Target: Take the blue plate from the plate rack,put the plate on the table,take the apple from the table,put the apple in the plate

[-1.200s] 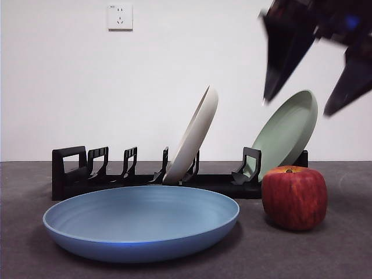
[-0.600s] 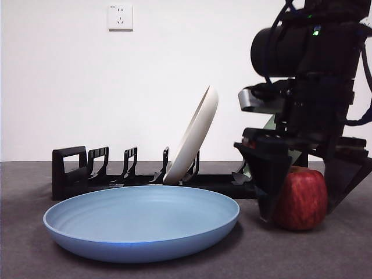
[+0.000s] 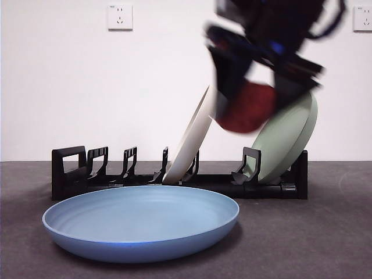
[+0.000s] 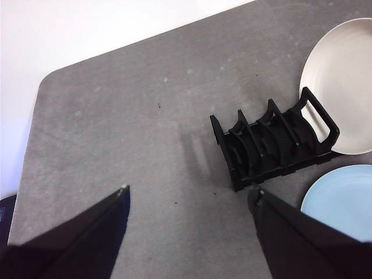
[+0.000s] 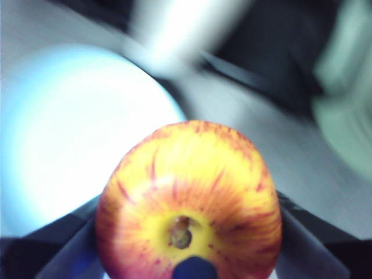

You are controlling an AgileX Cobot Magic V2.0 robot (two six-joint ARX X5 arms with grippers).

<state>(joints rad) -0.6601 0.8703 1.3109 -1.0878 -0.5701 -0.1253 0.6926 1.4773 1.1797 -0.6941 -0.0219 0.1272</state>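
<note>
**Apple held aloft above the rack**

In the front view the apple [image 3: 247,107] is seen only as a blurred red mass, clamped between the dark jaws of the right gripper [image 3: 256,93] and lifted clear of the table [image 3: 331,232]. It is carried in front of the upper parts of the cream-white plate [image 3: 195,136] and the sage-green plate [image 3: 288,136], both leaned in the plate rack [image 3: 75,174]. The apple's yellow stem dip and red streaks are shown by the right wrist view alone [image 5: 189,203], where the jaws are pressed against its two sides and the blue plate [image 5: 70,128] is smeared pale beyond it.

The blue plate [image 3: 141,222] is laid flat on the table just before the rack. The right arm is entered from the top of the front view, tilted and blurred.

The left gripper [image 4: 189,200] is seen only in its own wrist view, jaws spread wide and empty, high over the table, off to the side of the rack.
</note>
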